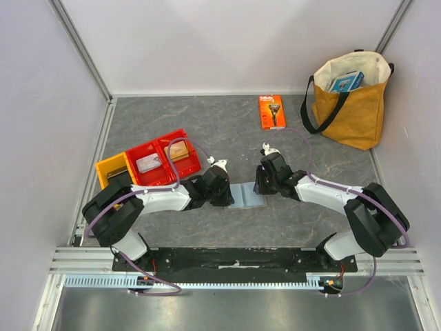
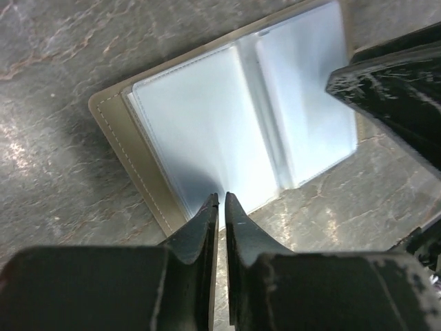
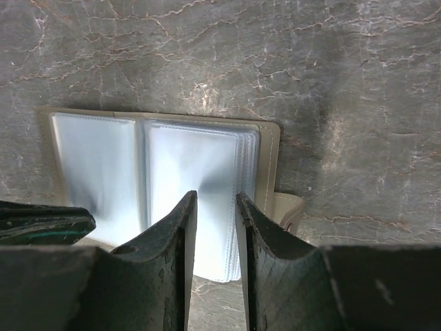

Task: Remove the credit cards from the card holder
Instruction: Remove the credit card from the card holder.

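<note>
On table (image 1: pixel 227 131), card holder (image 1: pixel 244 195) lengthwise left-right

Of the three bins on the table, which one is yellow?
The leftmost bin, at the row's left end; the middle bin and the right bin are both red.

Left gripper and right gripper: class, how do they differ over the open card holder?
The left gripper shows a slit between its jaws; the right gripper, a wider gap. The left gripper sits at the card holder's left half, the right gripper at its right half. Both are dark, tips at its open inside.
</note>
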Robot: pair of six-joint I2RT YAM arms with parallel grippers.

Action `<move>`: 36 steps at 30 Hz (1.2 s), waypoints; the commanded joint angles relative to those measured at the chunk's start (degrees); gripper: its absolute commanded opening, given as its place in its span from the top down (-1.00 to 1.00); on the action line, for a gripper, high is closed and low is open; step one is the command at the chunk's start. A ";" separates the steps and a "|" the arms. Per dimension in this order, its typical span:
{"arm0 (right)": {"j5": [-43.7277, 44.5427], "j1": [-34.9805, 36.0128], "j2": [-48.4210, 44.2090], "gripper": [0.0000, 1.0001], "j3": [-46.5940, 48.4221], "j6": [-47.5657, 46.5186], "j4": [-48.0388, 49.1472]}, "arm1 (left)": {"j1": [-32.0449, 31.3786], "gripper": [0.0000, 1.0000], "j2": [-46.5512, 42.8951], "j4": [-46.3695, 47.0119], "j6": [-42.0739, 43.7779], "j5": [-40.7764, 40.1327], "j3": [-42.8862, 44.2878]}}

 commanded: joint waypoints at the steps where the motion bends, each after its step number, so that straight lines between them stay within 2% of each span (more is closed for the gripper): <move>1: -2.17 -0.13 -0.32 0.30 -0.72 -0.11 2.16 | -0.26 0.76 1.15 -0.51 -2.97 -2.27 -1.24; 9: -5.94 -0.13 0.30 0.31 -0.37 -0.20 2.42 | -0.26 0.77 2.20 -0.16 -3.67 -1.66 -1.33; 23: -12.54 -0.13 -4.01 0.32 1.92 -0.29 2.60 | -0.52 0.79 2.11 0.02 -3.84 -1.22 -1.33; 29: -18.86 0.22 -1.38 0.21 2.01 1.11 7.25 | -0.61 0.79 0.45 0.54 -5.25 -1.83 -2.29; 36: -22.38 3.56 3.19 0.07 3.85 3.14 11.48 | -0.61 0.76 -7.02 1.86 -9.02 -6.57 -6.59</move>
